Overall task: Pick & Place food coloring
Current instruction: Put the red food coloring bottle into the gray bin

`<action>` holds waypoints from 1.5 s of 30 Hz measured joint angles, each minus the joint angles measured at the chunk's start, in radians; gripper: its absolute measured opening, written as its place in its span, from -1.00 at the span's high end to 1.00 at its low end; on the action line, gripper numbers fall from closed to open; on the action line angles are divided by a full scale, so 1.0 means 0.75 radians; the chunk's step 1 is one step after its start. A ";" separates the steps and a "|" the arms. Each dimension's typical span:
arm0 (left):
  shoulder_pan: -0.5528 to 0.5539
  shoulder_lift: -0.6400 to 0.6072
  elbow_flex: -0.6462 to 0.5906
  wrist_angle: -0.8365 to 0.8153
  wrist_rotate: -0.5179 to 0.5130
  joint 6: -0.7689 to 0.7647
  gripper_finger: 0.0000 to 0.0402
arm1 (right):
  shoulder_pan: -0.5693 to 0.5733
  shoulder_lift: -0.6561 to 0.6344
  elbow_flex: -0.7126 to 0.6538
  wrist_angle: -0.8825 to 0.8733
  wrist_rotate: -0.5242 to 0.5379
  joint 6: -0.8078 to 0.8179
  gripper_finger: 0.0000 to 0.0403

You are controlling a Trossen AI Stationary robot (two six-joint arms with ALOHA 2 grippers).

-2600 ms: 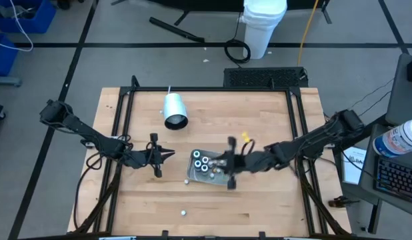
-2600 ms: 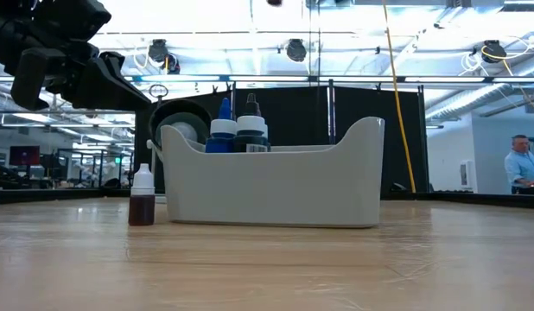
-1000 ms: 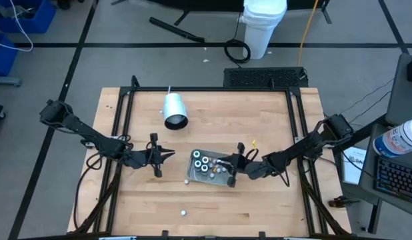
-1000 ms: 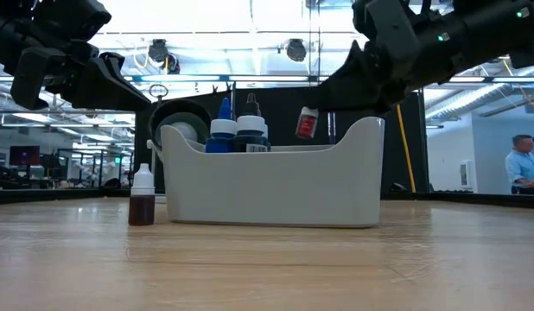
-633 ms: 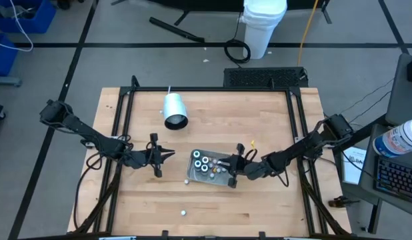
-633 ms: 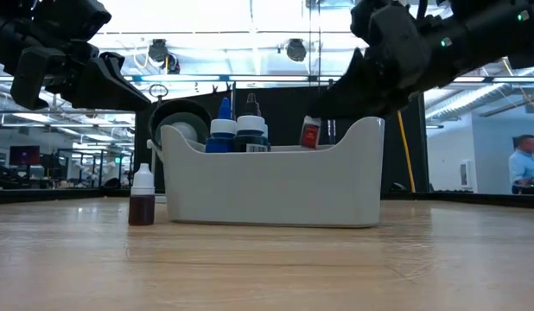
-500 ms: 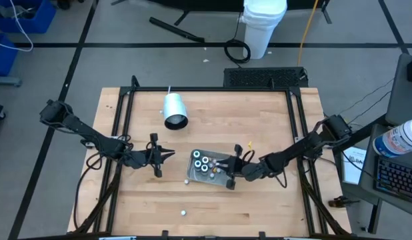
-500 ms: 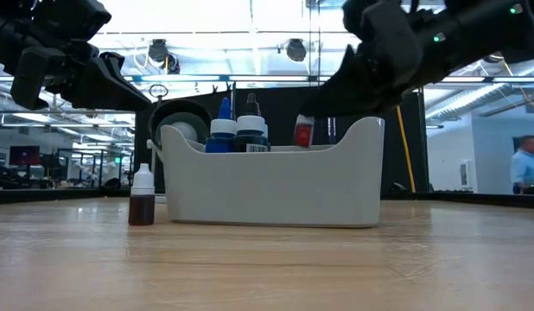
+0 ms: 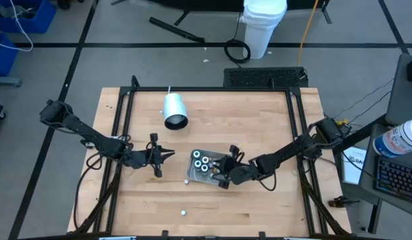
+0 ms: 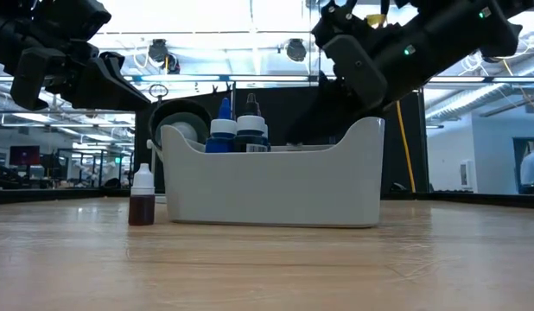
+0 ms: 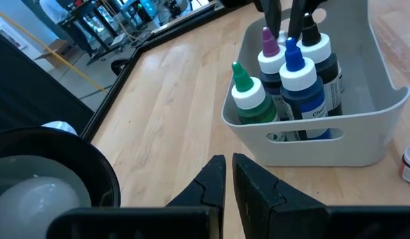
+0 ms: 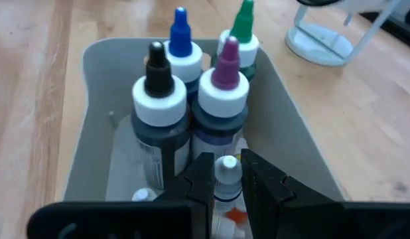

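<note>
We see the right gripper pinching a small white-capped bottle upright, cap up, label hidden inside the tray

Left pincer closed, right pincer clamped, arms extended inward

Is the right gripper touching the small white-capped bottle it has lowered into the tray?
Touching. In the right wrist view the right gripper has a dark finger pressed against each side of the small bottle, no gap showing, down inside the grey tray beside the four bigger bottles.

bright overhead lights | low-view ceiling glare | wrist foreground blurred
</note>
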 joint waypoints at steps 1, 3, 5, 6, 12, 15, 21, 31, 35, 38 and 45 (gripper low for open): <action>0.000 0.000 0.000 -0.001 0.000 0.000 0.81 | 0.000 0.000 -0.003 0.000 0.000 0.019 0.77; 0.000 0.000 0.000 0.000 0.000 -0.001 0.81 | 0.000 0.000 -0.013 -0.001 0.000 0.060 0.77; 0.000 0.000 0.000 -0.001 0.000 -0.001 0.81 | 0.006 0.000 -0.024 -0.002 0.001 0.085 0.77; 0.000 0.000 0.000 -0.001 0.000 -0.002 0.81 | 0.009 0.000 -0.028 -0.003 0.001 0.089 0.77; 0.000 0.000 0.000 0.003 0.000 -0.006 0.81 | 0.007 0.020 -0.030 0.010 -0.004 0.109 0.77; 0.000 0.000 0.000 0.010 0.000 -0.008 0.81 | -0.005 0.044 -0.028 0.029 -0.039 0.094 0.77; 0.000 0.000 0.000 0.011 0.002 -0.007 0.81 | -0.027 0.055 -0.028 0.032 -0.073 0.082 0.77; 0.001 0.000 0.000 0.012 0.002 -0.001 0.81 | -0.027 0.056 -0.029 0.028 -0.071 0.050 0.77; 0.001 0.000 0.000 0.012 0.002 -0.001 0.81 | -0.032 0.057 -0.029 0.024 -0.071 0.068 0.77; 0.001 0.000 0.000 0.012 0.002 0.000 0.81 | -0.032 0.057 -0.029 0.025 -0.071 0.060 0.77; 0.001 0.000 0.000 0.013 0.001 0.000 0.81 | -0.037 0.050 -0.031 0.032 -0.074 0.060 0.77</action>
